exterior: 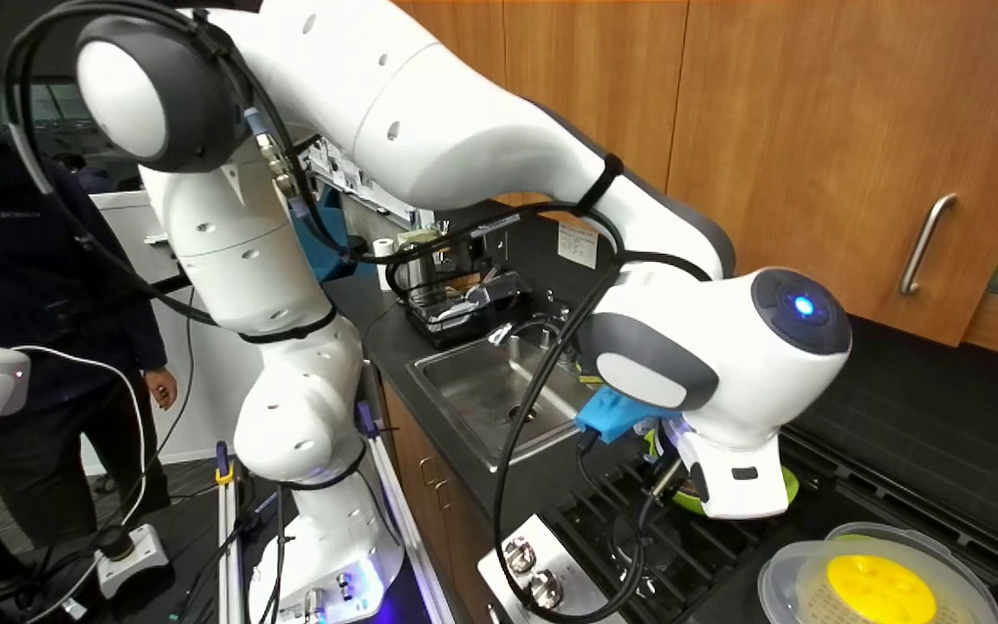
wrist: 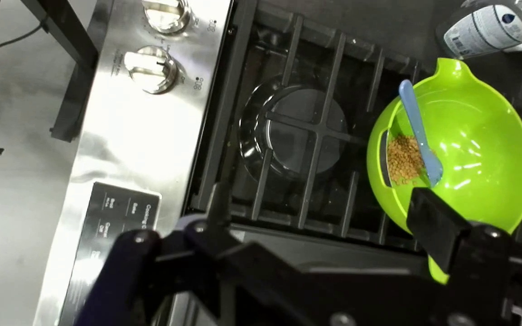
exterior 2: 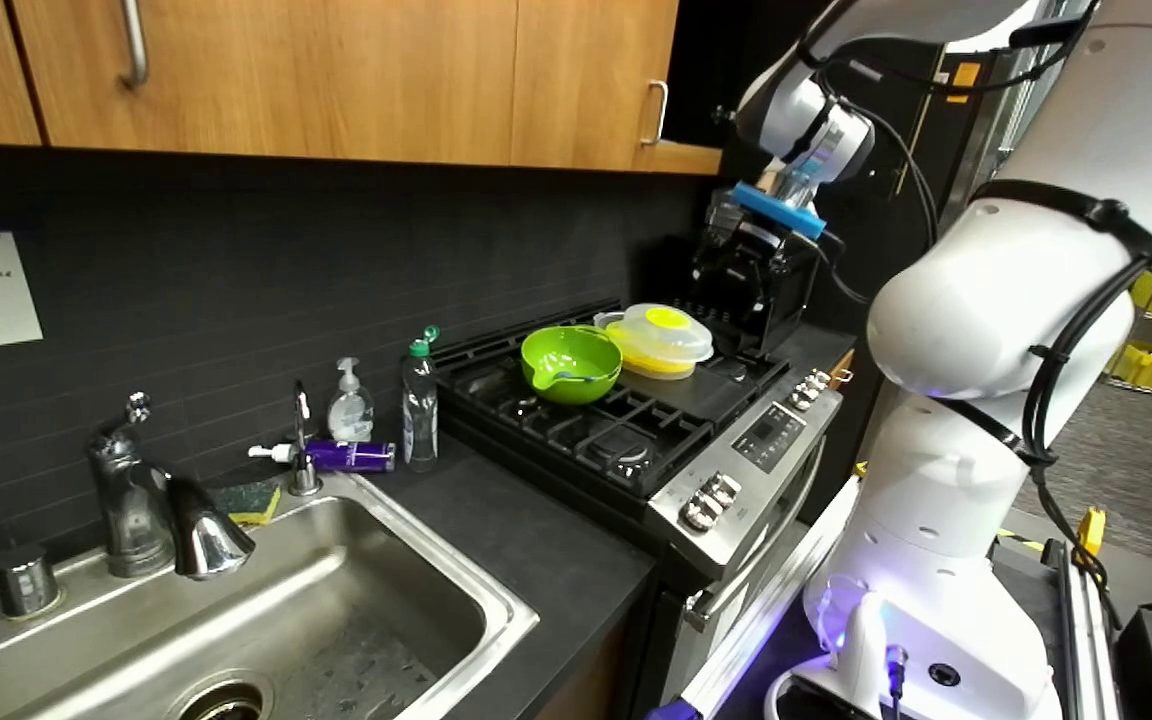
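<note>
Where both exterior views take in the back wall (exterior 2: 266, 270), wooden cabinets (exterior 2: 336, 80) line it, beyond the claw (wrist: 319, 197). The dark table (exterior 2: 496, 525) runs along the same wall, lower than the claw and off to one side. A white arm (exterior: 464, 130) reaches over from above and carries the claw so that it points down. Below the claw lies the stove (exterior 2: 626, 440), fitted with black grates (wrist: 319, 129) and a steel control panel (wrist: 138, 131). The steel sink (exterior 2: 416, 570), set into the table, is well apart from the claw. State of the claw: jaws spread wide, holding nothing, hanging above the stove. Lower than the claw, a clear-lidded container (exterior 2: 661, 345) with yellow parts sits just beside the green bowl (wrist: 478, 149); whether they touch cannot be told. The bowl rests on the grates, beneath the claw and toward one side; in the wrist view a finger (wrist: 437, 231) overlaps its edge, though an exterior view shows the two apart. Upright on the table, farther from the claw than the bowl, stands a green-capped bottle (exterior 2: 420, 405); a purple bottle (exterior 2: 351, 457) lies at the back of the sink, farther out again. Inside the bowl, a blue utensil (wrist: 419, 131) leans against the rim, its lower end at the edge of some tan pellets (wrist: 401, 158).
</note>
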`<state>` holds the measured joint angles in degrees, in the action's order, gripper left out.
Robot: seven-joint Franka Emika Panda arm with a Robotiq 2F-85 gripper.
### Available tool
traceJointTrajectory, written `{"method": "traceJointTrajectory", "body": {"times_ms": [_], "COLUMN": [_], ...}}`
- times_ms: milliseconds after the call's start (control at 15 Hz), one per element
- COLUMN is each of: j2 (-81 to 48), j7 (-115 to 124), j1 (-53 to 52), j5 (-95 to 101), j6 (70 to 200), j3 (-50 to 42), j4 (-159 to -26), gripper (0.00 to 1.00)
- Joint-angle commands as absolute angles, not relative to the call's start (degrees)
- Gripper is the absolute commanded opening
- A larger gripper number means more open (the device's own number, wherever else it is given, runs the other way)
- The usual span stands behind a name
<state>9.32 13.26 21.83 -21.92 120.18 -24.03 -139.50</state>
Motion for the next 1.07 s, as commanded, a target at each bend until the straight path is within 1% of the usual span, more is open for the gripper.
{"method": "traceJointTrajectory", "body": {"times_ms": [0,133,267,333,800,1000], "j2": [1.6,-0.9,-0.7,0.0,-0.9,0.9], "j7": [6.4,7.6,9.8,8.5,8.7,8.9], "j1": [22.3,23.3,23.5,23.5,23.6,24.1], "j5": [-29.7,-29.4,-27.2,-28.1,-28.1,-34.4], "j6": [112.8,111.5,111.9,113.7,113.0,110.2], "j3": [-26.1,-26.1,-25.5,-25.3,-25.2,-25.5], "j4": [-134.6,-133.0,-132.1,-134.4,-132.7,-130.6], "gripper": [1.00,1.00,1.00,1.00,1.00,1.00]}}
